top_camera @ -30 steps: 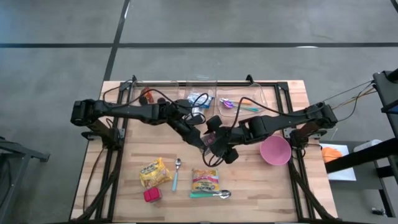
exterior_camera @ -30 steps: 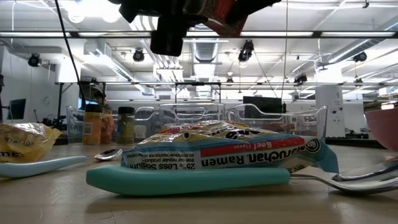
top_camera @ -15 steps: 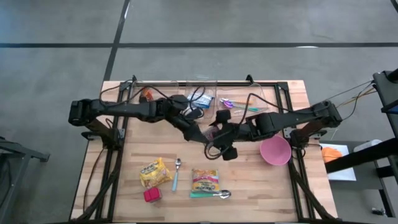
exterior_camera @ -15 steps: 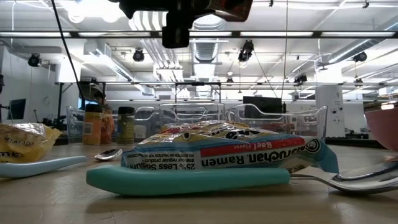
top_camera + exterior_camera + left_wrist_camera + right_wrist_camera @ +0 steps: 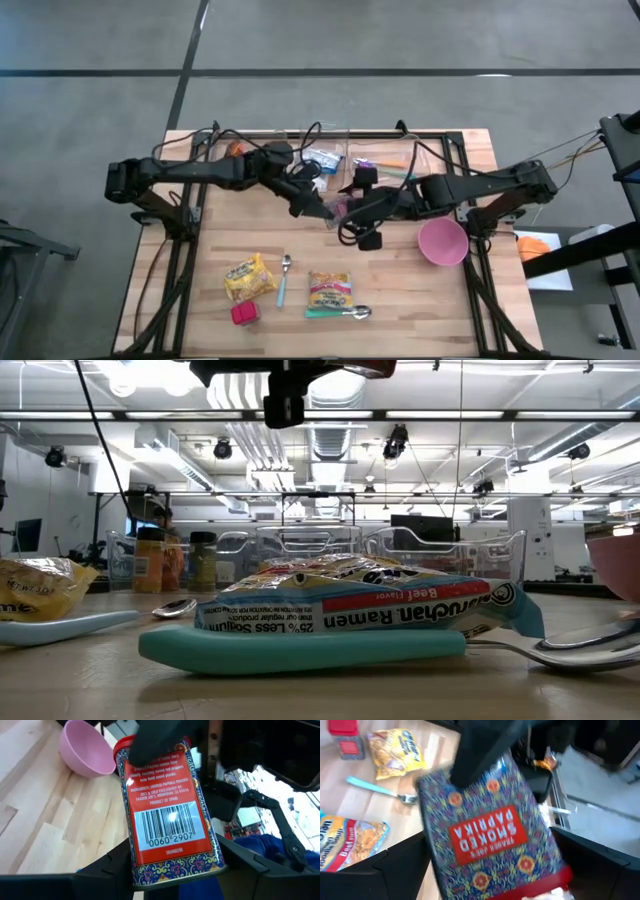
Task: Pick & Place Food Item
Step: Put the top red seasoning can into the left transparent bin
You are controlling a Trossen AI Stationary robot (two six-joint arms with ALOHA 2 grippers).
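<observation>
A smoked paprika tin (image 5: 337,210), blue-patterned with a red label and a red lid, hangs high over the middle of the table. My left gripper (image 5: 324,212) and my right gripper (image 5: 352,208) meet at it from opposite sides, each shut on it. The left wrist view shows its barcode side (image 5: 170,820), and the right wrist view its front face (image 5: 490,835). In the low view only its lower edge (image 5: 360,368) shows, at the picture's top. My left gripper (image 5: 175,867) pinches the tin's base end (image 5: 145,865) between its two fingers, one on each wide face. It comes nearly level from the table's left. The tin is lifted clear. My right gripper (image 5: 495,867) pinches the tin's lid end (image 5: 451,870) across its width, one finger on each narrow side. It slants down from the table's right. The red lid (image 5: 555,881) lies nearest its fingers.
Toward the near edge lie a ramen packet (image 5: 329,288) on a teal-handled spoon (image 5: 335,313), a yellow snack bag (image 5: 248,277), a second spoon (image 5: 283,278) and a small red-lidded jar (image 5: 244,314). A pink bowl (image 5: 442,241) stands at the right. Clear bins (image 5: 325,152) line the far edge.
Both grippers have risen and drifted toward the table's far edge with the tin between them, and both wrists have rolled. The tin has turned with them and climbed almost out of the low view's top.
</observation>
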